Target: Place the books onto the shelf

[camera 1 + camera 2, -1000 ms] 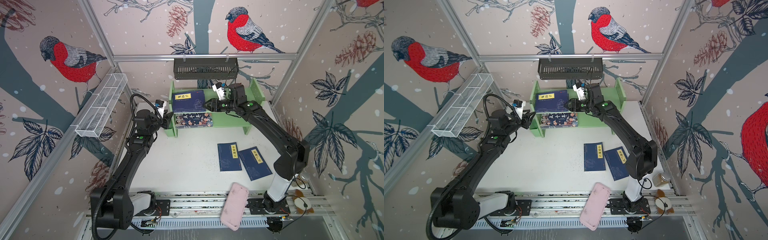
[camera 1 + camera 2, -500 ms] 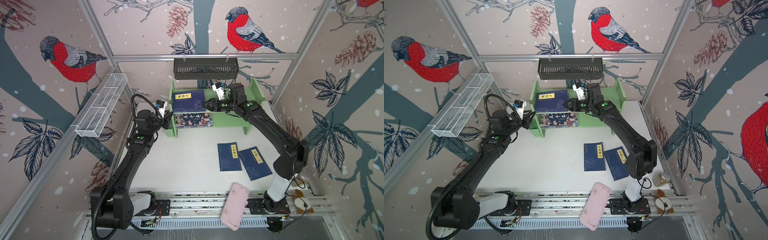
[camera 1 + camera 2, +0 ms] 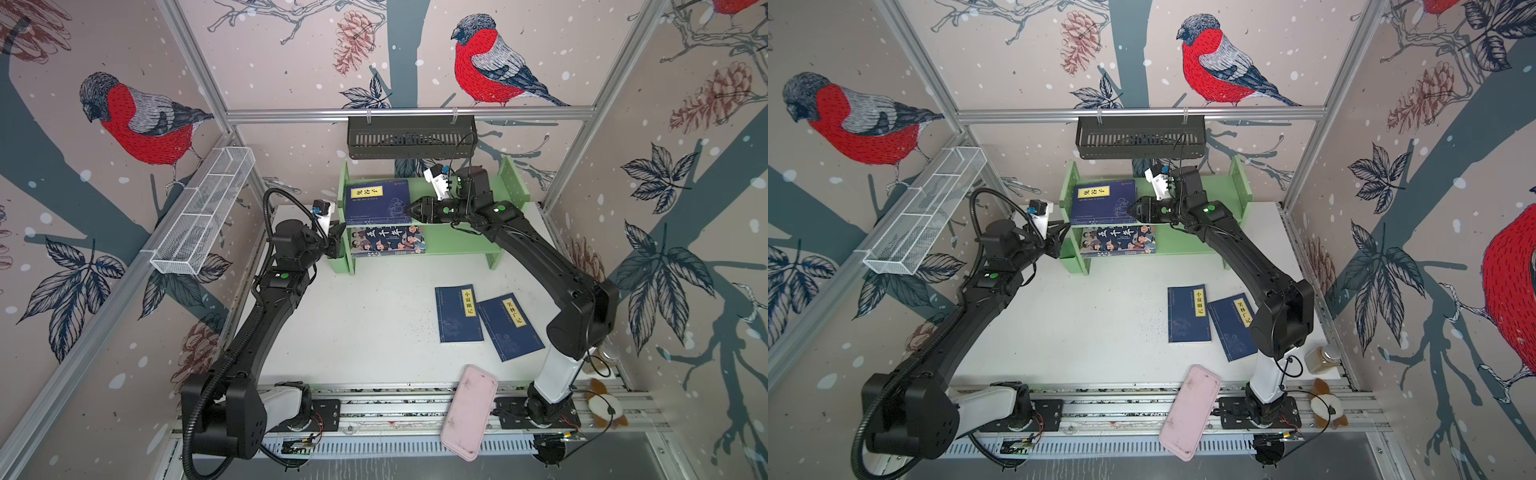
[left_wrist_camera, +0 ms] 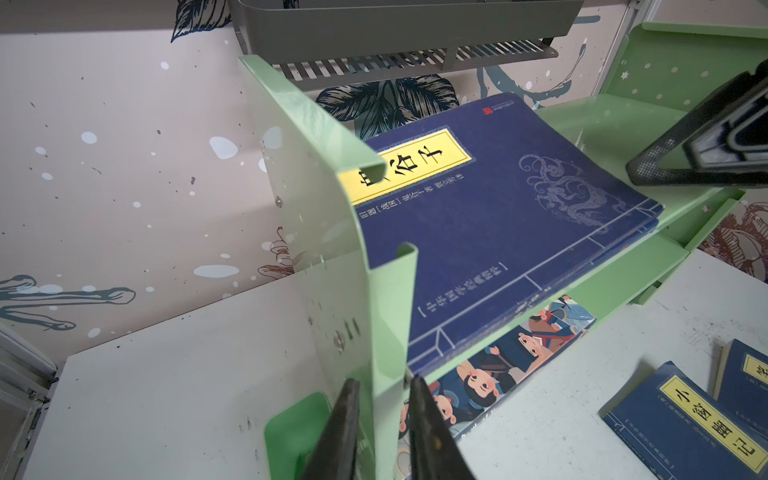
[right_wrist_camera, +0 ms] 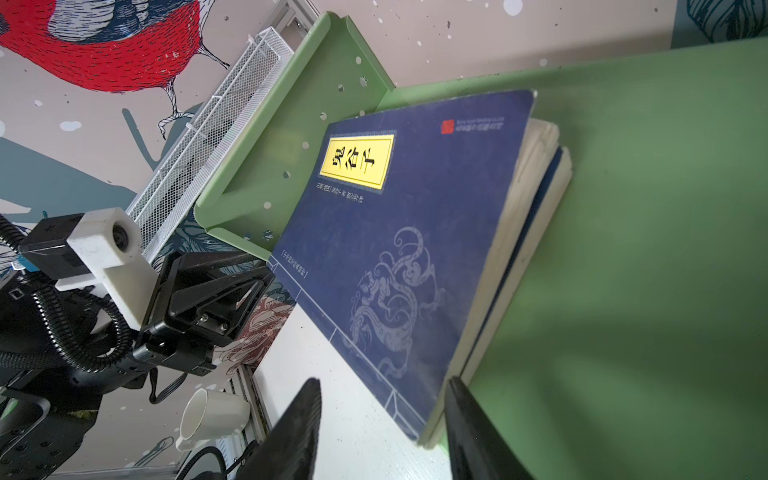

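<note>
The light green shelf [image 3: 457, 241] [image 3: 1183, 243] stands at the back of the table. On its top tier lies a navy book with a yellow label [image 3: 376, 201] [image 5: 407, 232], stacked on a second navy one [image 5: 548, 199]. The cartoon-cover book [image 3: 386, 241] [image 4: 536, 345] lies on the lower tier. Two more navy books [image 3: 459, 313] [image 3: 510, 326] lie flat on the table. My left gripper [image 3: 341, 240] [image 4: 382, 380] is shut on the front edge of the shelf's left side panel [image 4: 332, 232]. My right gripper [image 3: 409, 208] [image 5: 384, 380] is open at the stack's front right corner, one finger beside the page edges.
A black slotted basket [image 3: 411, 137] hangs just above the shelf. A white wire-mesh basket [image 3: 203, 212] runs along the left wall. A pink flat case [image 3: 469, 411] leans over the front rail. A jar [image 3: 1325, 359] and a plush toy [image 3: 602, 405] sit front right.
My left gripper's jaws have drawn in onto the shelf's side panel. Both arms and all the books stay where they were.
</note>
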### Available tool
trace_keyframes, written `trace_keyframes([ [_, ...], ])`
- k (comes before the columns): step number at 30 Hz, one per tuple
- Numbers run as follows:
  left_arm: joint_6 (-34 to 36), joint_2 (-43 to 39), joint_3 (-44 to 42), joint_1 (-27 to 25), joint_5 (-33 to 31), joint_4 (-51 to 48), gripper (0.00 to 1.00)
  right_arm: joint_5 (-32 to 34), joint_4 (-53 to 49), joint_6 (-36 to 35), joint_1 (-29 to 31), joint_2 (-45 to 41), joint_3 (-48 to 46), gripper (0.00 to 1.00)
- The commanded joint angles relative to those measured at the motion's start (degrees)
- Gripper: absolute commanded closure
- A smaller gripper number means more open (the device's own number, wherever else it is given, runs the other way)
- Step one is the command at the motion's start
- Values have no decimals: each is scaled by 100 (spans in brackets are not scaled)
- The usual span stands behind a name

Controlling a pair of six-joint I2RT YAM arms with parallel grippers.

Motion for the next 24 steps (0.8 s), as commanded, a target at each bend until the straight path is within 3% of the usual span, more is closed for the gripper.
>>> trace_keyframes([
  [1,-16,1,26,-11,-41,286,78,-67,106,-31,12,-1,51,50],
  [3,-24,-8,28,-11,-51,236,71,-55,93,-35,4,-1,56,50],
  [5,-30,-50,41,-11,-42,146,55,20,76,-57,-13,-18,60,50],
  [12,65,-318,410,-11,42,-1090,42,1226,204,-205,-96,-920,-721,49],
  [15,7,-480,573,-11,210,-1871,38,1855,357,-186,-48,-1794,-1736,48],
  [19,-317,-687,468,-11,914,-2594,37,2659,740,189,138,-3099,-3556,48],
  [24,-1105,-867,-197,15,1807,-2375,35,3231,1134,888,276,-4423,-5557,46],
])
